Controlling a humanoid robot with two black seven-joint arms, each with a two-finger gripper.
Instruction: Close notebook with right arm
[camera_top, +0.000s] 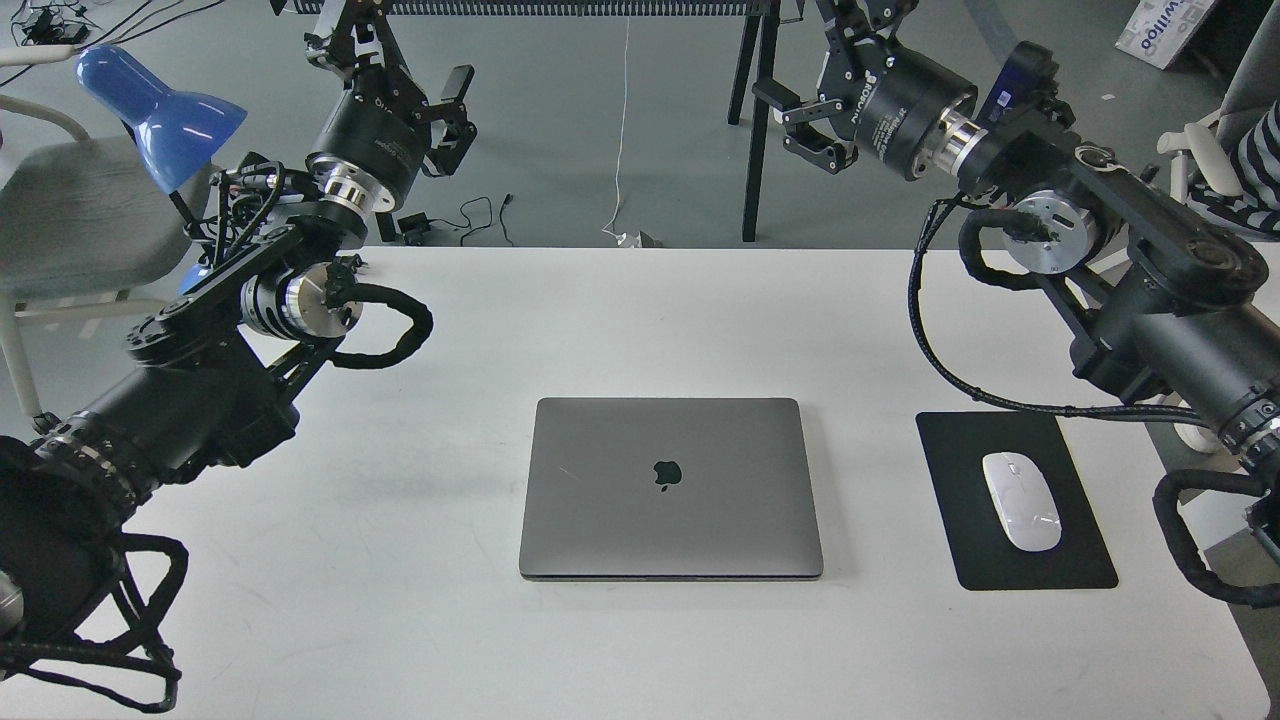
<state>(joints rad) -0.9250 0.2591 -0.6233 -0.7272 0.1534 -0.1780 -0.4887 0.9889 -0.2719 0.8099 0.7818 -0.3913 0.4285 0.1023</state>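
Note:
The notebook (670, 488) is a slim grey metal laptop lying flat in the middle of the white table (400, 620). Its lid is down and the dark apple logo faces up. My right arm, with a small blue module near its wrist, is raised at the upper right. My right gripper (815, 75) hangs beyond the table's far edge, well above and behind the notebook, with its fingers apart and empty. My left gripper (400, 65) is raised at the upper left, also with its fingers apart and empty, far from the notebook.
A black mouse pad (1015, 500) with a white mouse (1021, 500) lies right of the notebook. A blue desk lamp (160, 110) stands at the far left by my left arm. Table legs (757, 120) and cables on the floor lie beyond the far edge.

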